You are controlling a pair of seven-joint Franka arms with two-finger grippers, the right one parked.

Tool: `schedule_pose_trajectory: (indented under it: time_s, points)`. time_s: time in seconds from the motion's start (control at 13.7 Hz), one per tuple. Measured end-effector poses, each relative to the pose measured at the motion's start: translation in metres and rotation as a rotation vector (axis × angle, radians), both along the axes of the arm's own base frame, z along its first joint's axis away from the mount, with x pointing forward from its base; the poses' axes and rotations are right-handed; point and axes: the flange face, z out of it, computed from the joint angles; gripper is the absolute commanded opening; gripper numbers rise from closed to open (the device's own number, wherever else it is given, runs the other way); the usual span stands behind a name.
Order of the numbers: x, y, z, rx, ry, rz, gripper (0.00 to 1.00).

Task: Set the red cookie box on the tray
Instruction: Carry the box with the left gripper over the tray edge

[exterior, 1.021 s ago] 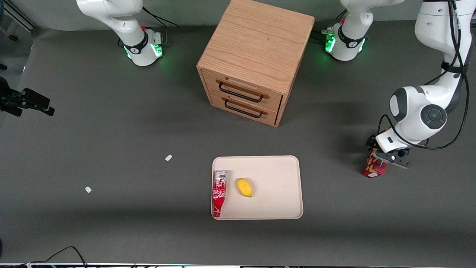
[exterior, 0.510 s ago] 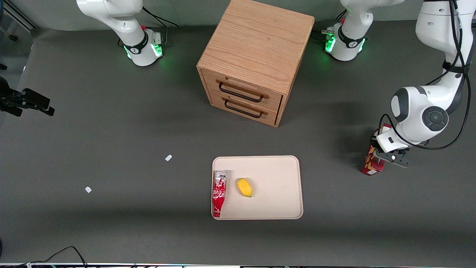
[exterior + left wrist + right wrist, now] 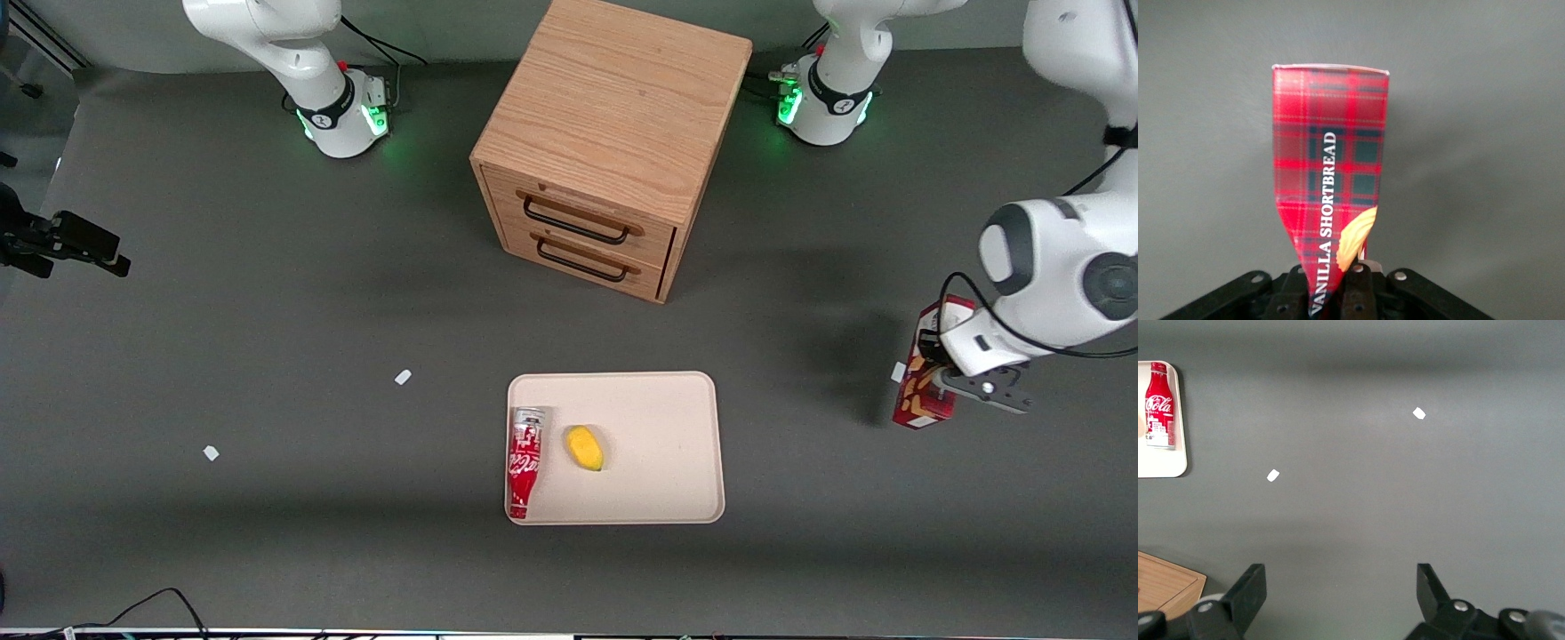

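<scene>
The gripper (image 3: 944,378) hangs toward the working arm's end of the bench (image 3: 267,311), its fingers (image 3: 1355,290) clamped on the red cookie box (image 3: 925,391), which is held off the surface, well apart from the tray (image 3: 658,418). Open bench lies between box and tray. The box's tartan side reads "VANILLA SHORTBREAD". On the tray, a Coca-Cola bottle (image 3: 524,460) lies along the rim nearest the parked arm's end, with a yellow fruit (image 3: 584,447) just beside it; the rest of the tray's floor is bare.
</scene>
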Motion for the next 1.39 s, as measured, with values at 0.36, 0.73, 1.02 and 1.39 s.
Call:
schedule_pose_trajectory:
  time_s: [0.36, 0.73, 1.02, 1.39]
  points:
    - [0.024, -0.041, 0.162, -0.013, 0.017, 0.145, 0.00]
    - [0.031, -0.157, 0.178, -0.047, 0.016, 0.240, 0.00]
    - [0.043, -0.245, 0.125, -0.050, -0.017, 0.317, 0.00]
    - [0.061, -0.308, 0.030, -0.097, -0.048, 0.319, 0.00]
